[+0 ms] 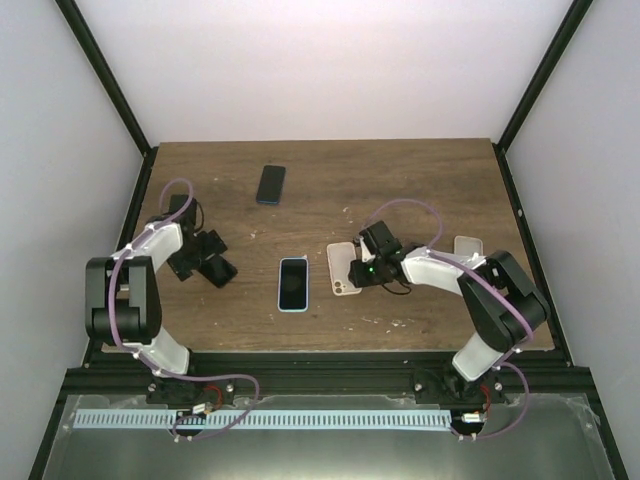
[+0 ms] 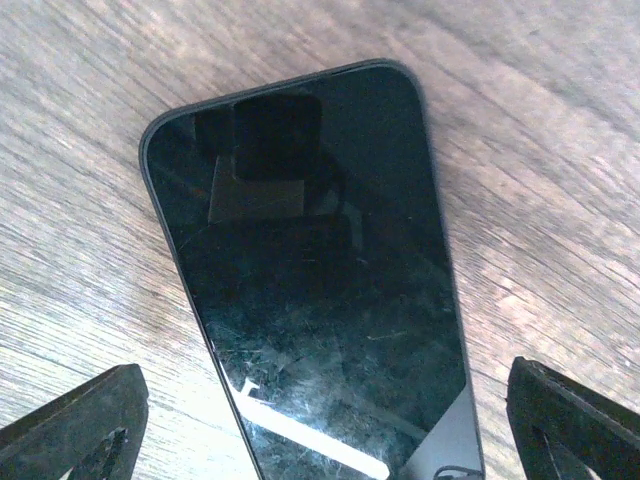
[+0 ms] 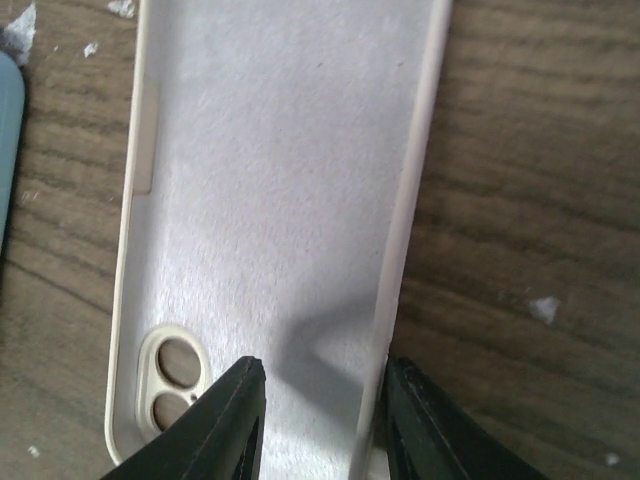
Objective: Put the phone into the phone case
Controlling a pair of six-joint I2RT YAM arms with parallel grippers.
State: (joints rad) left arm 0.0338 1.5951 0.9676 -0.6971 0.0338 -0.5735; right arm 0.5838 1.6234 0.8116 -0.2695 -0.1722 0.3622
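A black phone [image 2: 310, 280] lies screen up on the wooden table; in the top view [image 1: 218, 270] it is at the left. My left gripper [image 2: 325, 400] is open wide just above it, one finger on each side of its near end, not touching it. A beige phone case [image 3: 270, 200] lies open side up, camera cutout near my fingers; in the top view [image 1: 343, 268] it is right of centre. My right gripper [image 3: 320, 375] is partly closed and straddles the case's right wall, one finger inside and one outside.
A phone in a light blue case [image 1: 293, 283] lies at the table's middle; its edge shows in the right wrist view [image 3: 8, 150]. Another dark phone [image 1: 271, 184] lies at the back. A white case [image 1: 468, 246] lies at the right. Small crumbs dot the wood.
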